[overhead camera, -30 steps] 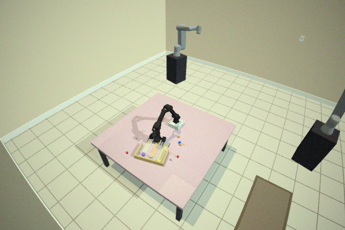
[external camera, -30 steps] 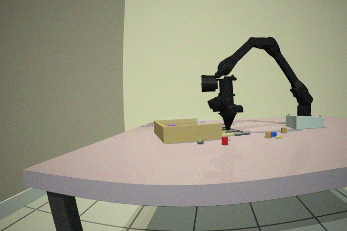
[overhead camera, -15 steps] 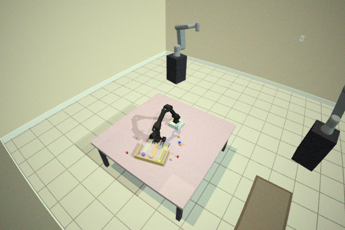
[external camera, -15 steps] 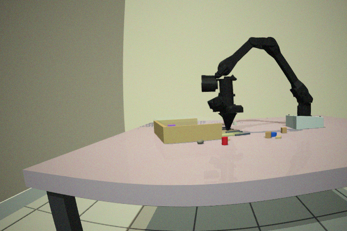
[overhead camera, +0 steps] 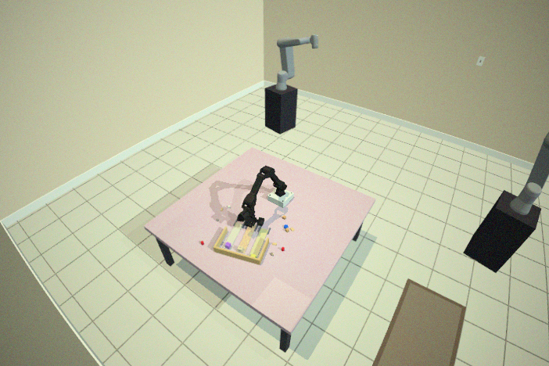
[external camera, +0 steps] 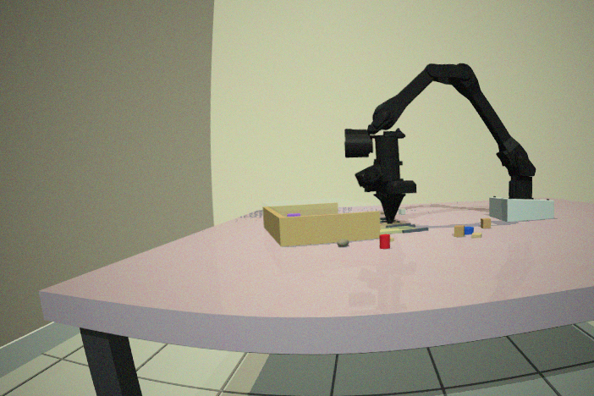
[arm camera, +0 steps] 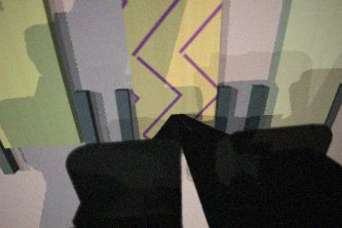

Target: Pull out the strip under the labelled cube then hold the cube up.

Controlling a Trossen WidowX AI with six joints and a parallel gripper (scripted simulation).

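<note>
My gripper (overhead camera: 249, 223) (external camera: 390, 221) (arm camera: 176, 120) is shut and empty, pointing down low at the near end of the middle strip (overhead camera: 245, 237) (arm camera: 200, 29), which is orange-yellow with purple zigzags. A yellow-green strip (overhead camera: 260, 242) (arm camera: 18, 58) and a pale green strip (overhead camera: 233, 235) (arm camera: 320, 29) lie on either side. Dark bars (arm camera: 88, 117) stand at the strips' ends. A purple cube (overhead camera: 227, 245) is at the pale strip's far end, a pale cube (overhead camera: 240, 249) at the middle strip's and a yellow cube (overhead camera: 252, 255) at the yellow-green strip's. No label is readable.
A low yellow wall (overhead camera: 238, 256) (external camera: 330, 229) encloses the strips' far ends. Beside it are a red cylinder (overhead camera: 282, 249) (external camera: 384, 241) and a grey stone (external camera: 343, 243). A blue block (overhead camera: 285, 226) (external camera: 468, 230) and an orange block (external camera: 459, 231) lie towards the white base (overhead camera: 281, 198) (external camera: 530, 210).
</note>
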